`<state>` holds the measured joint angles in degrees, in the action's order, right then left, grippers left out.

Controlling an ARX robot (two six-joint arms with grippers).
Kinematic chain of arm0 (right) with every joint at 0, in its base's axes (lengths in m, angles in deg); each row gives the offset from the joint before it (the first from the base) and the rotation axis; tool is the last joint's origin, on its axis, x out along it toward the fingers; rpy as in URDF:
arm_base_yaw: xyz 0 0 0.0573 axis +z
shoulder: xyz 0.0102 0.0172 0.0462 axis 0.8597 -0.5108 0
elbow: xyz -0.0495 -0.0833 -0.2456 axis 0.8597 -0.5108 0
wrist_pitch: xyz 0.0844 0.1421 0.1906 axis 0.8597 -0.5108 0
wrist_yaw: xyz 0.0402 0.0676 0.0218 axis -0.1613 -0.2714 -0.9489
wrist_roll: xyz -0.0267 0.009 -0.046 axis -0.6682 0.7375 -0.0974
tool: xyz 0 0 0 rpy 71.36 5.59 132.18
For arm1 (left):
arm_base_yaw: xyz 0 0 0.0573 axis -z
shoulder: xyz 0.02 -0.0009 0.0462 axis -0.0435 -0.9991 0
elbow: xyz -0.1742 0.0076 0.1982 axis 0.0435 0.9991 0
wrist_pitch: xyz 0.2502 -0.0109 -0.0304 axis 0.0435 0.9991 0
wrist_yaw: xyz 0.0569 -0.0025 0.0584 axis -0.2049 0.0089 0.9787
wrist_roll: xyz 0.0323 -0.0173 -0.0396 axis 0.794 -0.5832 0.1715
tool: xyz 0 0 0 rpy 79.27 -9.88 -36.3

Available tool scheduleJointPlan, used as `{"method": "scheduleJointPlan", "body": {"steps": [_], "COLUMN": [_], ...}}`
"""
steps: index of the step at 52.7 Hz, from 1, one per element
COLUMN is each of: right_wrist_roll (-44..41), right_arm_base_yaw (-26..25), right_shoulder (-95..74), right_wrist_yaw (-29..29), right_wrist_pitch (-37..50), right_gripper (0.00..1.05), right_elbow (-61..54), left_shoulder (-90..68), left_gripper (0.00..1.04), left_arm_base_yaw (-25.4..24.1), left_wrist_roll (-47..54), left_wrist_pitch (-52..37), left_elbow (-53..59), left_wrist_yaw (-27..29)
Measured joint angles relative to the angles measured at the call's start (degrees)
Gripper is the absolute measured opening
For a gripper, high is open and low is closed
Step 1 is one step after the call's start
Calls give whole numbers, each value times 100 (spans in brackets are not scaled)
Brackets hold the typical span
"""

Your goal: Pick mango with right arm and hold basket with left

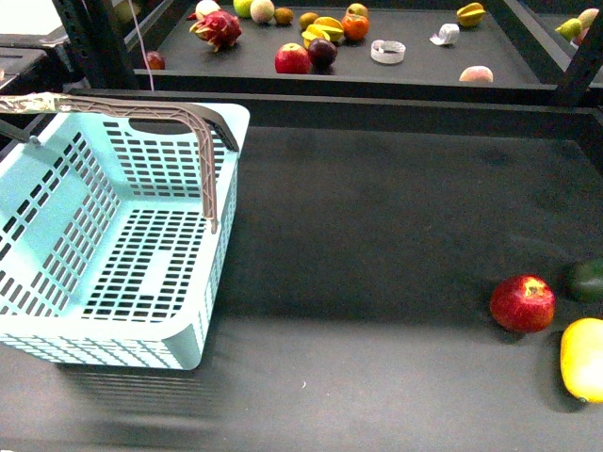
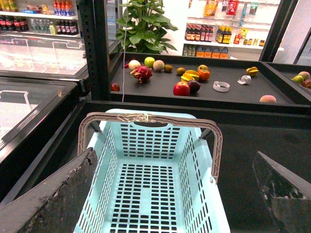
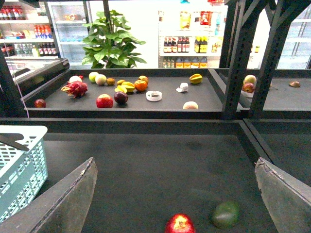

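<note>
You get bright, even light, white glare behind the leafy green plant [image 3: 109, 41], and soft shadow beneath the pale blue plastic basket [image 1: 122, 344].

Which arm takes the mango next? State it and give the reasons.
Right. The mango lies far right, beside the red apple, and the open right gripper faces that apple. The left gripper, open, faces the basket.

An apple [image 1: 521, 302] lies near a green fruit [image 1: 587, 280] on the black table [image 1: 396, 235] — a dragon fruit [image 1: 217, 26] and a tape roll [image 1: 387, 51] on the far shelf [image 1: 424, 72].
</note>
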<state>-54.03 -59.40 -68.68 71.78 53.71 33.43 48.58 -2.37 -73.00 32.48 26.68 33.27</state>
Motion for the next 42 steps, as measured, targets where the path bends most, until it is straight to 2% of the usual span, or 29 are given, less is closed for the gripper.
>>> {"method": "scheduleJointPlan", "body": {"steps": [38, 39, 40, 41, 42], "right_wrist_roll": [0, 0, 0, 0, 0], "right_arm_base_yaw": [0, 0, 0, 0, 0], "right_shoulder": [0, 0, 0, 0, 0], "right_wrist_yaw": [0, 0, 0, -4, 0], "right_wrist_pitch": [0, 0, 0, 0, 0], "right_gripper": [96, 96, 96, 96, 96], "right_elbow": [0, 0, 0, 0, 0], "left_shoulder": [0, -24, -107, -352, -573], "left_gripper": [97, 97, 97, 97, 97], "left_arm_base_yaw": [0, 31, 164, 439, 610], "left_wrist_roll": [0, -24, -219, -509, -748], "left_wrist_pitch": [0, 11, 85, 203, 188], "left_elbow": [0, -4, -22, -81, -103], "left_wrist_yaw": [0, 127, 560, 1425, 2000]}}
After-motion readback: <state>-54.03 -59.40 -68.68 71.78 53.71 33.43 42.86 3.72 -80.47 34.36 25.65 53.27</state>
